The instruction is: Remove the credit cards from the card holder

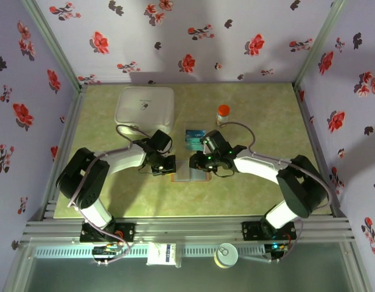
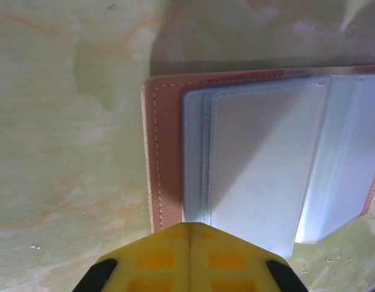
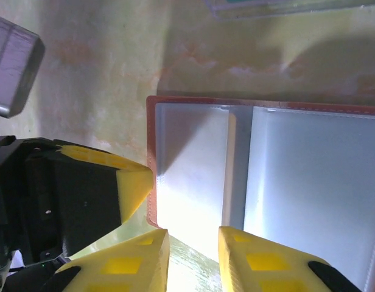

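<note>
The card holder (image 1: 189, 173) lies opened flat near the middle of the green table (image 1: 266, 188), its tan cover down and its pale blue-grey pockets facing up, which gives both arms a way into the sleeves from above. The left gripper (image 2: 190, 243) comes in from 9 o'clock. Its yellow fingers are clenched together with nothing between them, and the tip sits at the tan stitched border. I judge that it acts as a weight, pinning that half so the wallet cannot slide or fold while the other arm works. The right gripper (image 3: 193, 238) reaches in from about 3 o'clock. Its jaws stand a little apart, held above the pocket leaves, and I see no card between them. That stance could come before feeling for a card's edge or lifting a leaf. From both wrist cameras the pockets look pale and blank, so I cannot tell whether any card remains inside. The credit cards (image 1: 195, 139) that show, teal and blue, lie at 12 o'clock from the holder in a clear tray (image 3: 279, 7), set just beyond it so a drawn card travels only a little way. An orange-capped bottle (image 1: 223, 112) stands at 1 o'clock and a white square box (image 1: 145, 108) at 10 o'clock, both apart from the work.
</note>
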Available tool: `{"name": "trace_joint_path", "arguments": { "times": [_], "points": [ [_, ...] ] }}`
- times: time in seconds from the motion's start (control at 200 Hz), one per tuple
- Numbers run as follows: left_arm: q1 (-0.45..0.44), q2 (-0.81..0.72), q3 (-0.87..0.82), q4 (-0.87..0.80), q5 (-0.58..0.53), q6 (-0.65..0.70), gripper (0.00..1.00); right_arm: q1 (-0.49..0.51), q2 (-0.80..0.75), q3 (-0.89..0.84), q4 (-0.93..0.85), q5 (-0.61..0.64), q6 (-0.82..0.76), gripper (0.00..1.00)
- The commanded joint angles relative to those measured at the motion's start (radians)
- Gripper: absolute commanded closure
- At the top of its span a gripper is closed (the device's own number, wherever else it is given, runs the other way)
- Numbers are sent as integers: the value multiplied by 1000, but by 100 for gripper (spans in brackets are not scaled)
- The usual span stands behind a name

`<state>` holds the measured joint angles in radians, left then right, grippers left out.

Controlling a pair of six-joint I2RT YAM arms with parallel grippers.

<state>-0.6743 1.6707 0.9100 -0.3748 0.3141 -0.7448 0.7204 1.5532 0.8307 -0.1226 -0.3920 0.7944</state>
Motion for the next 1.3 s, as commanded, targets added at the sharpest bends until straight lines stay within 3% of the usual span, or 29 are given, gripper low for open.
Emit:
{"name": "trace_joint_path", "arguments": {
  "times": [0.0, 0.295, 0.775, 1.295],
  "points": [
    [-1, 30, 21, -16, -16, 22, 100, 8, 32, 38, 38, -38, 22, 71],
    [10, 35, 8, -8, -14, 29, 100, 26, 127, 84, 58, -77, 36, 76],
    [16, 58, 6, -14, 4, 35, 100, 40, 236, 168, -47, -36, 9, 76],
    [24, 67, 6, -31, 4, 35, 100, 41, 186, 166, -172, 78, -36, 76]
  ]
}}
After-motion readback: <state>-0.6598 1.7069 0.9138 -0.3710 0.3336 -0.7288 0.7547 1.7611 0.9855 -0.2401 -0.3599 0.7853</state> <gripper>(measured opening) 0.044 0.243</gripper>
